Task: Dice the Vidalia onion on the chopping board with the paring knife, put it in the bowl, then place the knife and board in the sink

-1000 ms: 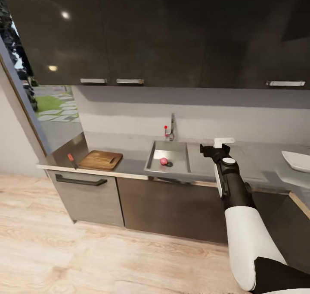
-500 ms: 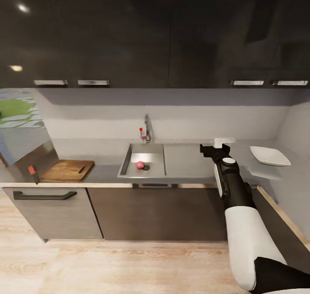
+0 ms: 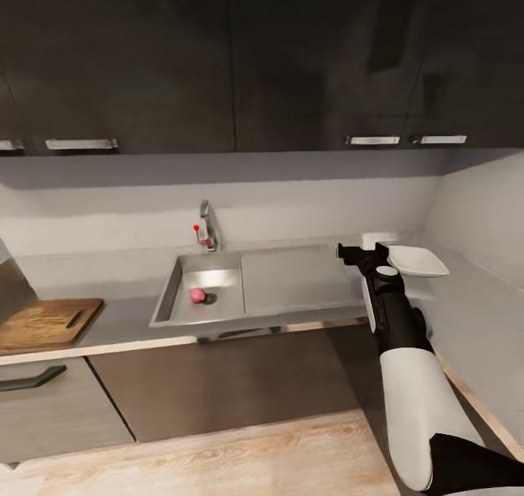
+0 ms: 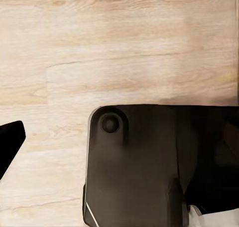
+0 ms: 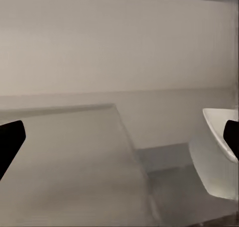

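The pinkish Vidalia onion [image 3: 196, 294] lies in the steel sink [image 3: 177, 284] beside the drain, below the chrome tap [image 3: 206, 227]. At the far left, the brown chopping board [image 3: 44, 321] rests on the grey countertop [image 3: 124, 318]. The paring knife is out of view. The white bowl [image 3: 416, 260] [image 5: 219, 132] sits on the countertop at the right corner. My right gripper [image 3: 362, 250] [image 5: 119, 139] hangs open above the drainboard's right end, just left of the bowl, holding nothing. My left gripper [image 4: 10, 143] points down at the floor, its fingers spread.
Dark wall cabinets [image 3: 218, 60] hang over the counter, with dark fronts [image 3: 218, 387] below. The flat drainboard [image 3: 291, 278] lies right of the basin. The counter turns a corner along the right wall [image 3: 480, 212]. Wooden floor [image 4: 124, 47] and my dark base [image 4: 149, 167] lie underneath.
The camera has swung right, so the counter, sink and board sit further left in the picture and the knife has left the frame. The right arm holds its pose.
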